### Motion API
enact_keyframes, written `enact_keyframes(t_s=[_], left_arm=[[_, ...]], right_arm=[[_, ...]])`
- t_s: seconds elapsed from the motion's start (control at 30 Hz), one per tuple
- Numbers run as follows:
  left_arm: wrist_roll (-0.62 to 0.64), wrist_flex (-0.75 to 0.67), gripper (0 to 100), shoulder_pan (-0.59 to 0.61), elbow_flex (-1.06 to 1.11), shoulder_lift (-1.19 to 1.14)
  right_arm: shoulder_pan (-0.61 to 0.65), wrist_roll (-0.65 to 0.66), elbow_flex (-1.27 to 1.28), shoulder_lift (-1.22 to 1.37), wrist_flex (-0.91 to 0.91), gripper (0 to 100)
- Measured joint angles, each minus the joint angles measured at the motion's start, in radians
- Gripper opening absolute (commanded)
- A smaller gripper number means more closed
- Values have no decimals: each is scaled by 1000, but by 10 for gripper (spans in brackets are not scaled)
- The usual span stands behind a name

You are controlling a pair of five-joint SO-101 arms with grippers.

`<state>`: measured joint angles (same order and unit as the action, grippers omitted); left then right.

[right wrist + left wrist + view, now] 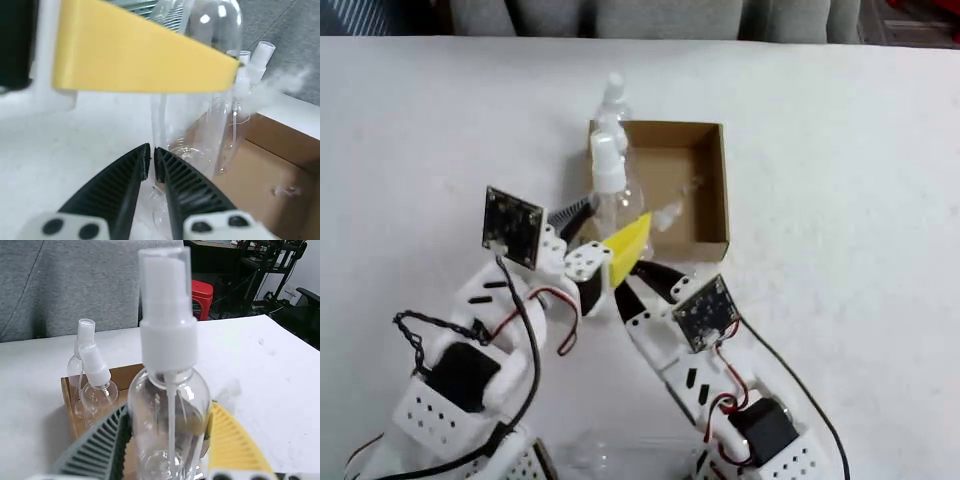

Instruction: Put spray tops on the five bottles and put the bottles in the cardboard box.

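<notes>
Left gripper clamped on a clear bottle, grey finger on one side, yellow finger on the other. Bottle upright, white spray top seated on its neck, dip tube plain to see through the clear wall. From above, held at the near left edge of the box, over the wall there; whether base on table, on box floor or in the air, not to be told. Base cut off in the left wrist view, middle hidden behind the yellow finger in the right wrist view.

Right gripper with black fingers pressed together, only a thin slit between them, low beside the held bottle, just under the yellow finger.

Two more bottles with spray tops, upright at the far left corner of the box, close together; farther one inside or just behind the wall, hard to tell. Something small and clear on the box floor, too faint to name.

White table all round; grey upholstery along its far edge, a red stool in the room behind
</notes>
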<state>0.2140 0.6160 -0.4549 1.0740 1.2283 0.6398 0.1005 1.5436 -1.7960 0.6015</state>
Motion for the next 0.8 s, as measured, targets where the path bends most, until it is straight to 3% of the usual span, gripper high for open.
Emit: enact_keyframes(t_s=[0.5,0.8], left_arm=[[2,43,24,-3,5,15],[-23,-261,24,121,176,9]], right_arm=[[-72,0,2,15,-32,16],[-81,0,2,15,8,16]])
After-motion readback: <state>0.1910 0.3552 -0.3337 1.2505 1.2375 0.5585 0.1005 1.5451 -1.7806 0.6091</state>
